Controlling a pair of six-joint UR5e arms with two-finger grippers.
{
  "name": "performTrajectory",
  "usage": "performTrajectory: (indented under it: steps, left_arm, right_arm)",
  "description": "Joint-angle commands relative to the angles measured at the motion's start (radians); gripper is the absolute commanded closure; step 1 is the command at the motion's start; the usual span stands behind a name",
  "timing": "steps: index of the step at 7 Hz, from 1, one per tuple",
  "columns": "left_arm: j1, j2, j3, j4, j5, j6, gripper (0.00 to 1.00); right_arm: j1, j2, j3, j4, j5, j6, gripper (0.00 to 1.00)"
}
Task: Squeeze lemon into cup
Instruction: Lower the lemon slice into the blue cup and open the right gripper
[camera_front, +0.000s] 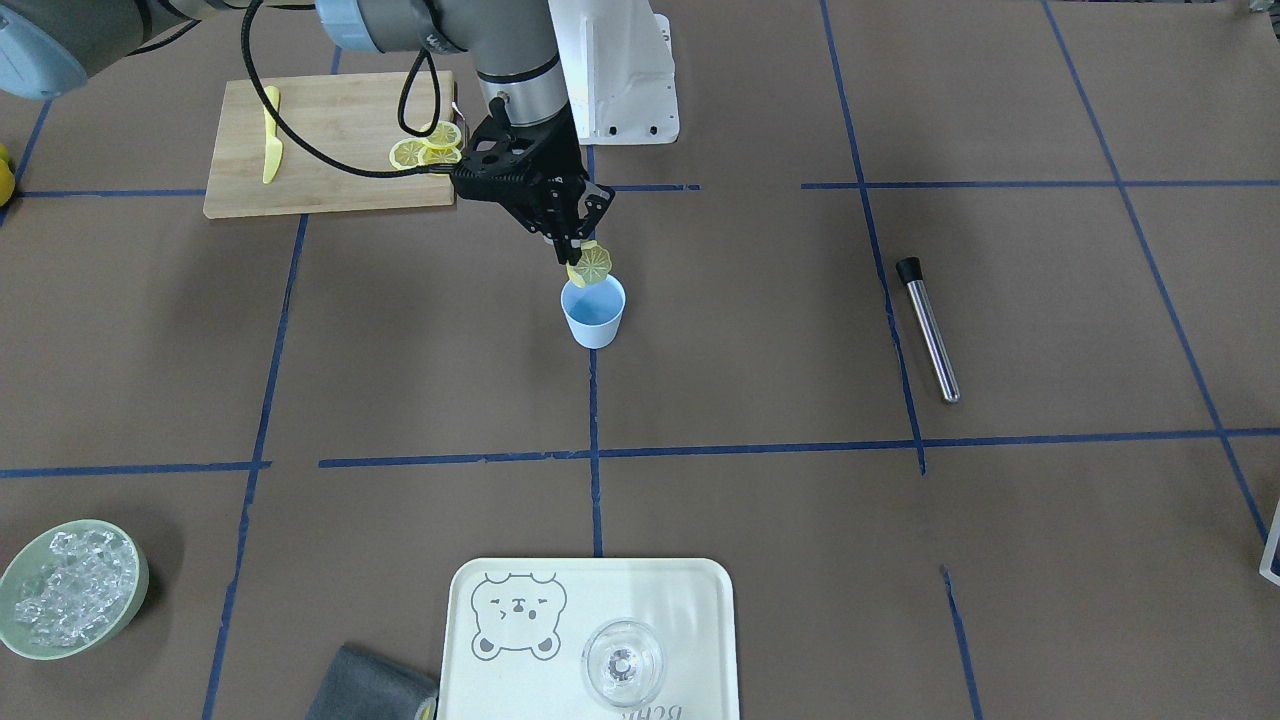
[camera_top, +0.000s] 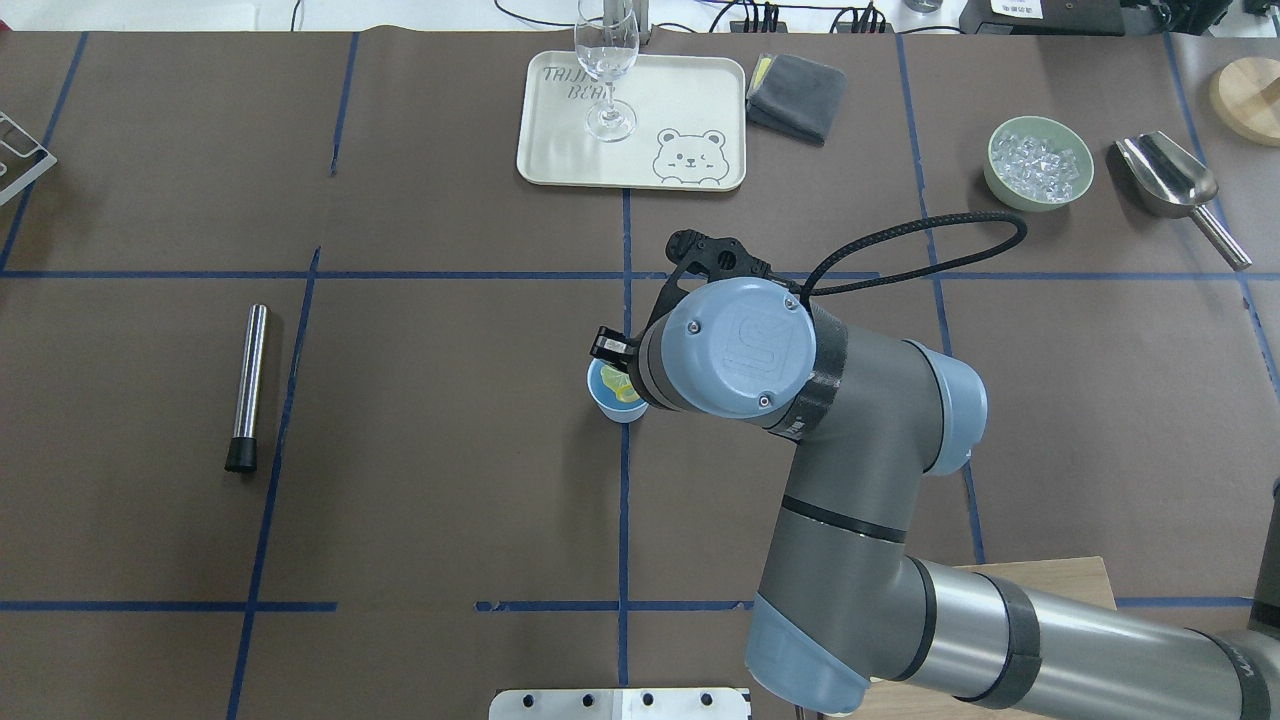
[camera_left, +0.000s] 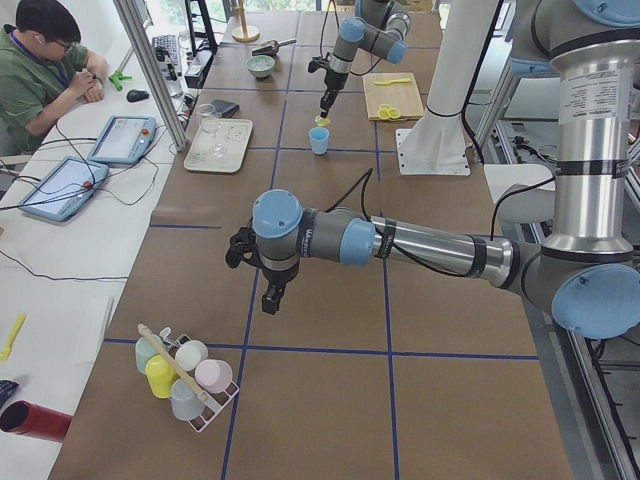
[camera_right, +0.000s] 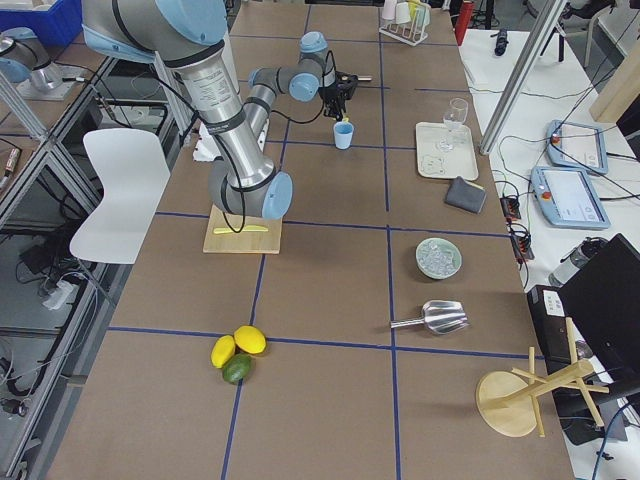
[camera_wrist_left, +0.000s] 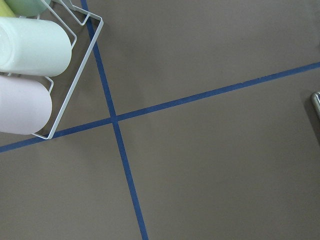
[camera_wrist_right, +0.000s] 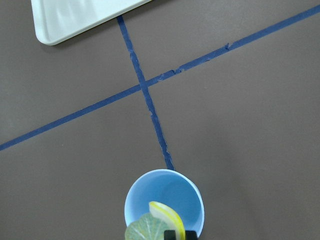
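My right gripper (camera_front: 575, 258) is shut on a thin yellow lemon slice (camera_front: 592, 263) and holds it just above the mouth of the light-blue cup (camera_front: 594, 312), which stands upright at the table's middle. In the right wrist view the bent slice (camera_wrist_right: 150, 227) hangs over the cup (camera_wrist_right: 150, 192). From overhead the right wrist covers only an edge of the cup (camera_top: 606, 403). My left gripper (camera_left: 272, 298) shows only in the exterior left view, hovering well above the table far from the cup. I cannot tell whether it is open or shut.
A cutting board (camera_front: 330, 100) behind the cup carries more lemon slices (camera_front: 428, 148) and a yellow toy knife (camera_front: 271, 148). A steel rod (camera_front: 928, 330), a tray (camera_front: 700, 620) with a clear glass (camera_front: 622, 662), an ice bowl (camera_front: 70, 590) and a cup rack (camera_wrist_left: 30, 65) lie around.
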Motion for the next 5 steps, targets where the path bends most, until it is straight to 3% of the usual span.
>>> performTrajectory:
  steps: [1,3,5]
  left_arm:
    - [0.000,0.000,0.003,0.000,0.000,0.001,0.00]
    - [0.001,-0.002,0.007,-0.002,0.000,0.001,0.00]
    - [0.001,-0.002,0.009,-0.002,0.000,0.001,0.00]
  right_arm:
    - [0.012,0.003,-0.036,0.002,0.000,-0.030,1.00]
    - [0.012,0.010,-0.046,0.002,0.002,-0.030,1.00]
    - [0.011,0.020,-0.044,0.002,0.002,-0.024,0.79]
